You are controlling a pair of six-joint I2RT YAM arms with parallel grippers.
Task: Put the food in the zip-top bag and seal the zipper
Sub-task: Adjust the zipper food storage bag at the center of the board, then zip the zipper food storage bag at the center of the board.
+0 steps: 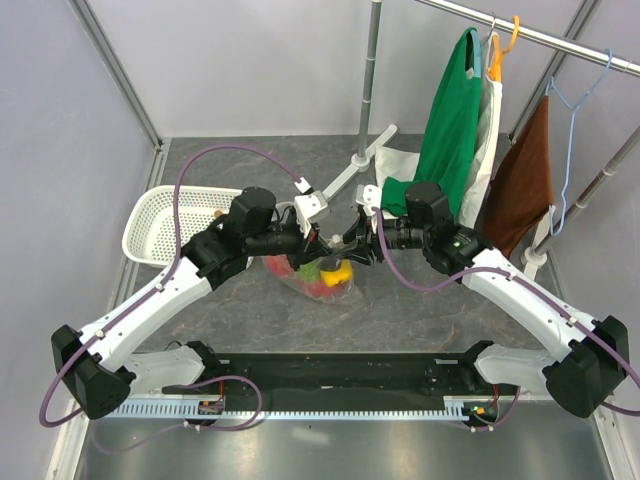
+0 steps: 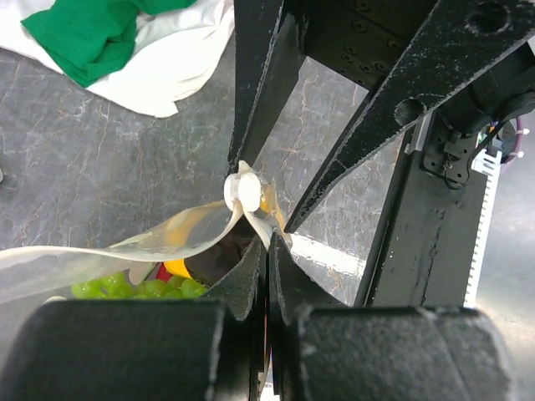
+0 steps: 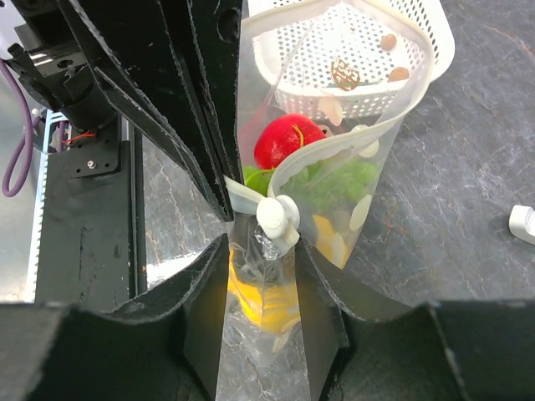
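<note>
1. Clamped shut on zipper (image 3: 330,154) beside slider (image 3: 278,219): left gripper (image 2: 267,255).
2. Jaws apart, straddling bag (image 3: 376,188) under slider, contact unclear: right gripper (image 3: 263,251).
3. Food (image 3: 288,140) inside bag, mid-table; lower pieces blurred behind film.

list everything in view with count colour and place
zip-top bag: 1, clear with white dots, table centre
zipper slider: 1, white, on the bag's top edge
red fruit: 2, red, in the bag
green bunch: 1, green, in the bag
yellow piece: 1, yellow-orange, in the bag
basket: 1, white perforated, left of the bag
green garment: 1, green, hung back right
white garment: 1, white, beside the green one
brown cloth: 1, brown, hung far right
hangers: 3, orange, blue and one holding the green garment, on the rail
left gripper: 1, black, shut on the bag's edge
right gripper: 1, black, jaws apart astride the bag
</note>
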